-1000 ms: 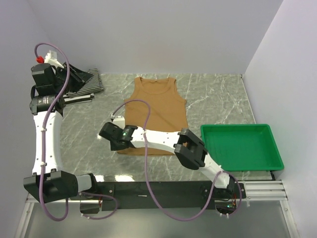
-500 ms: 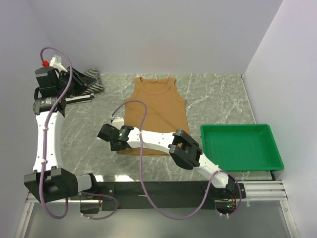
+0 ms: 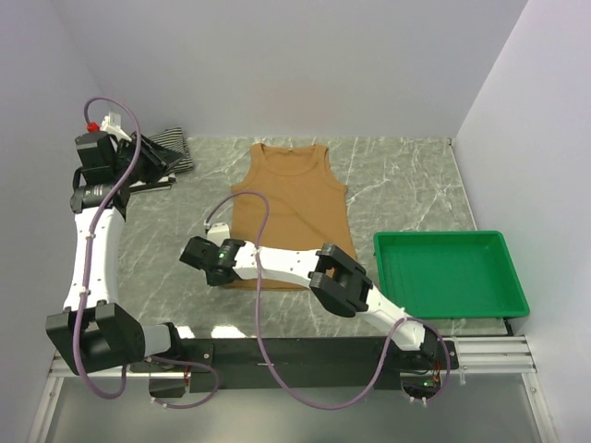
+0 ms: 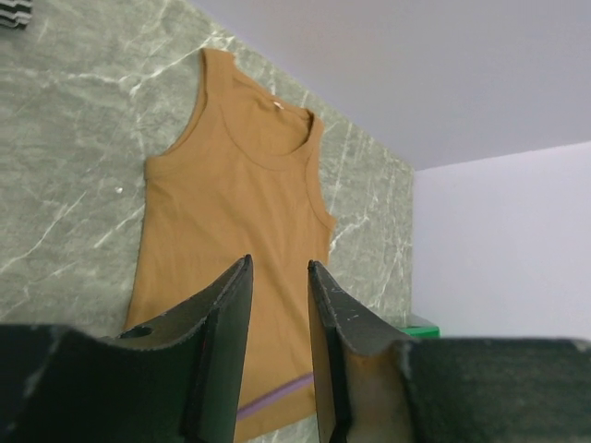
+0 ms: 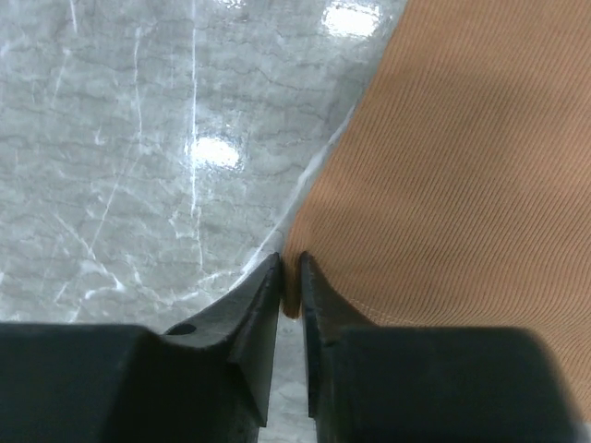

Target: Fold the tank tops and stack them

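**R gripper (image 5: pixel 289 260) pinching tan-brown tank top (image 3: pixel 291 208)**

Far L, at the back of the table (image 3: pixel 406 185), the L arm (image 3: pixel 88 249) is reaching up tall. The L gripper (image 4: pixel 279 268) is hanging above the table. Its two fingers are a little way apart w/ nothing between them. It's pointing across toward the brown top.

Right by that arm, the striped tank tops (image 3: pixel 174 149) are sitting in a small folded pile in the back L corner. The arm is hiding part of the pile, so I can't tell which one is on top.

Moving R, the R arm (image 3: pixel 286 263) is stretching sideways across the front of the table. The R gripper is down low at the near L corner of the tan-brown tank top. Its fingers are squeezing almost together, w/ the cloth's edge caught between them.

The brown top is lying flat & spread out in the middle of the table, w/ its neck toward the back wall.

Far R, a green tray (image 3: pixel 450 272) is sitting by the front R edge. It's near the brown top's R side but not touching it.
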Motion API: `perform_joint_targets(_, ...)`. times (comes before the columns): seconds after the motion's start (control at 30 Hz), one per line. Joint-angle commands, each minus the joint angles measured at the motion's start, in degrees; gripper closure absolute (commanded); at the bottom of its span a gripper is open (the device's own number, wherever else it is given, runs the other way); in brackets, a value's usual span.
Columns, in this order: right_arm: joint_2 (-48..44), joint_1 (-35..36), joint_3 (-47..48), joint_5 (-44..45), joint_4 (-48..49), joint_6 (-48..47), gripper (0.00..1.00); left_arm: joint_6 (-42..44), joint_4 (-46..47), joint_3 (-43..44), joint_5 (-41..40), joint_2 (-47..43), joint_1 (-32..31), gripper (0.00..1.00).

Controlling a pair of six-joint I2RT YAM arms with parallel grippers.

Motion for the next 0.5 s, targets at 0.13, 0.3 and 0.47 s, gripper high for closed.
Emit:
perform_joint_targets(0.13,-10.95,2.19,-15.04,-5.82,12.52,-2.91,0.99,-2.87,7.59,-6.58,-5.99,2.48,0.08,0.62)
perform_joint_targets(0.3,-17.02,3.50,-18.12,-12.31,17.73,-5.21,1.00,-2.00,8.84,-9.31,-9.08,6.17,0.16,0.62)
perform_joint_targets(0.47,-22.99,3.68,-23.56,-14.70,21.50,-3.98,1.00,-0.59,9.79,-11.33,-9.26,13.27,0.08,0.64)
